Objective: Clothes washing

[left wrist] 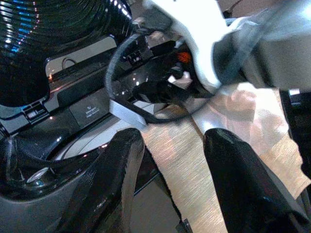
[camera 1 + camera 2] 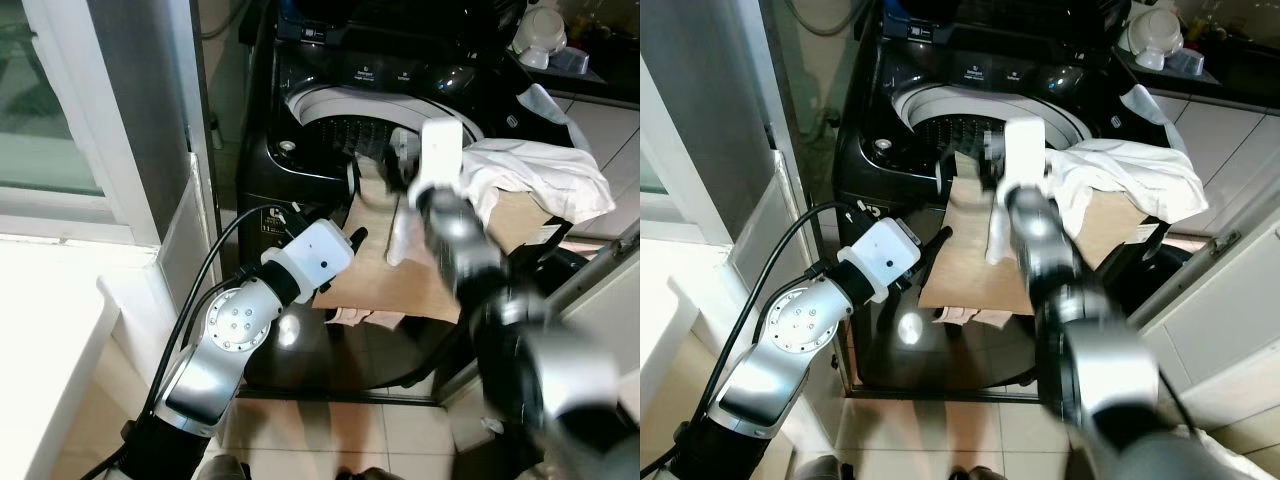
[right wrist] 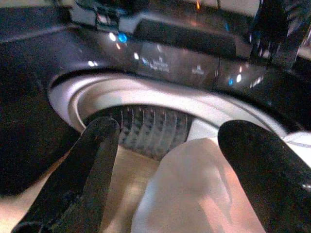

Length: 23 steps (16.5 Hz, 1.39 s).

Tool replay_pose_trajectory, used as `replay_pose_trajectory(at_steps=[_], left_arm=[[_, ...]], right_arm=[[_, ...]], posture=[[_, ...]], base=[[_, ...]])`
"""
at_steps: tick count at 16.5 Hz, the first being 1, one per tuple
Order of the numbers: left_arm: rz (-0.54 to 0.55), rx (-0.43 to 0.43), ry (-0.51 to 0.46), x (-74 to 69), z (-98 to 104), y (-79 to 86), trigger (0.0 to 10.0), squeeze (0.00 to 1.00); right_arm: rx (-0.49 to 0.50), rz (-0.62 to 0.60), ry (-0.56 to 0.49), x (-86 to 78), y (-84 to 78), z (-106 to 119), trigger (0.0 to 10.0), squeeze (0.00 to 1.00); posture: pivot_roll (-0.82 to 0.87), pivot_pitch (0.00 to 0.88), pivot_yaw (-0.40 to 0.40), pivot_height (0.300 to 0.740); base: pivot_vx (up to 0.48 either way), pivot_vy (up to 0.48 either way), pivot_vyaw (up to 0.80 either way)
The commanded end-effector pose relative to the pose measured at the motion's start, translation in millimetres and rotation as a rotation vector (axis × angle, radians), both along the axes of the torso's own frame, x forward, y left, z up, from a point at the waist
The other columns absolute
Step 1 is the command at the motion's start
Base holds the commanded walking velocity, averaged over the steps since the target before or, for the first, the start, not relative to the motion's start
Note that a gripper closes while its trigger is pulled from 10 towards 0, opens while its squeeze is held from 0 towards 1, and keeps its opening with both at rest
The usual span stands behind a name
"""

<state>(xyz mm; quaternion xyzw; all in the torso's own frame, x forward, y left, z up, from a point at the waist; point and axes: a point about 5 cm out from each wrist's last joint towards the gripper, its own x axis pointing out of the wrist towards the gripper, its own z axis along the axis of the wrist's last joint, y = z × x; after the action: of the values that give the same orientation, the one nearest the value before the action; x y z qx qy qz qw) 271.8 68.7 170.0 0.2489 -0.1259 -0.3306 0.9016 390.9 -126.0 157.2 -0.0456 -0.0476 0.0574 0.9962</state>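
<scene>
A black top-loading washing machine [image 2: 260, 170] stands with its lid up and its drum [image 2: 340, 128] open inside a white rim. Tan cardboard sits at the front edge. A white garment [image 2: 535, 175] is heaped on the right side of the top. My right gripper [image 2: 383, 172] is blurred above the drum's front edge; its fingers are open, with a pale cloth [image 3: 194, 189] lying between and below them. My left gripper [image 2: 355, 237] sits at the tan cardboard's left edge, open, fingers [image 1: 121, 160] either side of the cardboard.
A white door frame [image 2: 120, 120] and a white ledge [image 2: 40, 330] stand to the left. A black cable [image 2: 215, 260] runs along my left arm. A white appliance [image 2: 540, 30] sits on the counter behind. White panels [image 2: 600, 290] close in the right. Tiled floor [image 2: 330, 430] lies below.
</scene>
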Motion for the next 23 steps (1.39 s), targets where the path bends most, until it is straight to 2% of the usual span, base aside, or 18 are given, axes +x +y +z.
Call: replay_pose_trajectory(at_steps=[1,2,3,4,5,6,8,11,14,19,23], left_arm=[[-0.032,0.000,-0.007,-2.1,1.9,-4.6,10.0,0.00],[-0.040,0.001,-0.005,-2.2,1.7,-5.7,10.0,0.00],[-0.057,0.004,-0.004,-2.1,1.3,-7.7,10.0,0.00],[-0.062,0.003,-0.002,-1.5,1.0,-8.1,10.0,0.00],[-0.071,0.007,-0.003,-1.0,0.6,-9.0,10.0,0.00],[-0.075,0.008,-0.003,-0.4,0.7,-9.5,10.0,0.00],[-0.087,0.007,-0.006,2.4,1.8,-12.2,10.0,0.00],[-0.093,0.004,-0.017,5.4,4.4,-14.4,10.0,0.00],[-0.086,-0.002,-0.024,5.8,5.7,-12.5,10.0,0.00],[-0.077,0.002,-0.028,5.9,6.4,-9.8,10.0,0.00],[-0.069,0.005,-0.032,5.7,7.3,-8.0,10.0,0.00]], right_arm=[[-0.010,0.041,-0.116,-12.6,-2.4,0.1,10.0,0.00],[-0.002,0.042,-0.163,-27.5,-9.9,-9.6,10.0,0.00],[-0.013,0.009,-0.197,-48.3,-25.0,-23.6,10.0,0.00],[-0.051,0.017,-0.195,-57.8,-29.6,-32.5,10.0,0.00],[-0.099,0.015,-0.149,-71.1,-38.7,-52.4,10.0,0.00],[-0.103,0.006,-0.083,-81.0,-46.8,-70.0,10.0,0.00],[-0.124,0.029,0.091,-96.4,-50.7,-107.5,10.0,0.00],[-0.126,0.032,0.175,-96.5,-44.4,-119.9,10.0,0.00],[-0.080,0.070,0.269,-82.1,-24.8,-124.5,10.0,0.00],[-0.118,0.043,0.327,-68.4,-21.4,-120.6,10.0,0.00],[-0.143,-0.007,0.349,-52.3,-23.5,-108.0,10.0,0.00]], posture=[[0.05,0.000,-0.104,0.740],[0.04,0.000,-0.096,0.740],[0.03,0.000,-0.089,0.740],[0.02,0.000,-0.083,0.740],[0.01,0.000,-0.077,0.740],[0.01,0.000,-0.074,0.740],[-0.01,0.000,-0.057,0.740],[0.00,0.000,-0.054,0.740],[0.03,0.000,-0.060,0.740],[0.05,0.000,-0.065,0.740],[0.07,0.000,-0.067,0.740]], base=[[0.000,0.000,0.00],[0.000,0.000,0.00],[0.000,0.000,0.00],[0.000,0.000,0.00],[0.000,0.000,0.00],[0.000,0.000,0.00],[0.000,0.000,0.00],[0.000,0.000,0.00],[0.000,0.000,0.00],[0.000,0.000,0.00],[0.000,0.000,0.00]])
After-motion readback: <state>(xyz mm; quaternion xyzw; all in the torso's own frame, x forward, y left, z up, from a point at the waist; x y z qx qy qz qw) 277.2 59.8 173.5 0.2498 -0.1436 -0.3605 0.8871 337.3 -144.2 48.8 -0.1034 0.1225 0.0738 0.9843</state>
